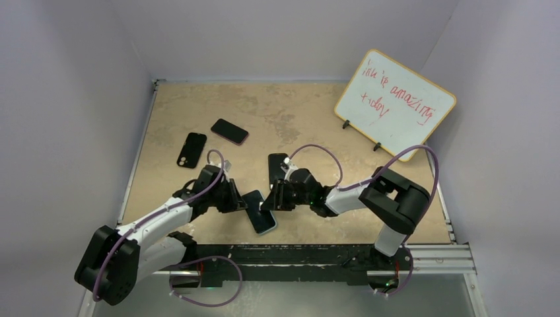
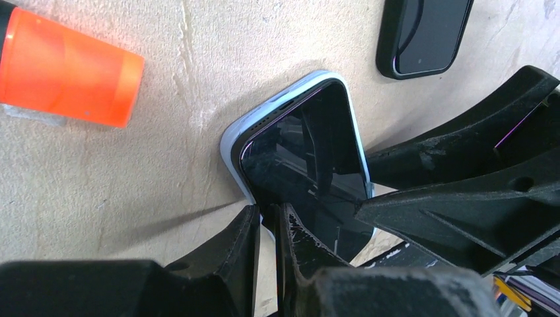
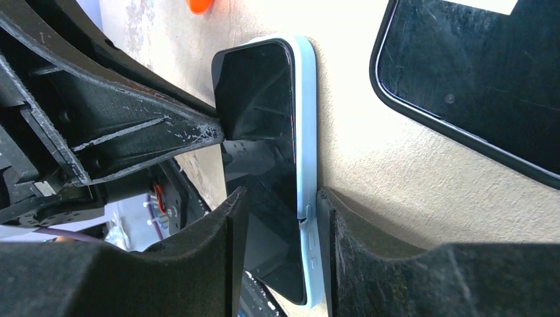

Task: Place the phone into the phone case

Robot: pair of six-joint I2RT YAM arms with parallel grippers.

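The phone point(image 1: 256, 206) lies half-seated in its case point(image 2: 228, 142), long axis near-to-far. The right gripper point(image 3: 280, 198) is closing on its edge from the right. The left gripper point(image 2: 267, 228), nearly closed, nips the case's rim from the left.

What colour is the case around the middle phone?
Pale blue; the case shows best in the right wrist view.

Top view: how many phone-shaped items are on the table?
4. A phone in a light-blue case, front centre; a black item just behind it; another black item further left; a pink-edged item beside that. Arms may hide more.
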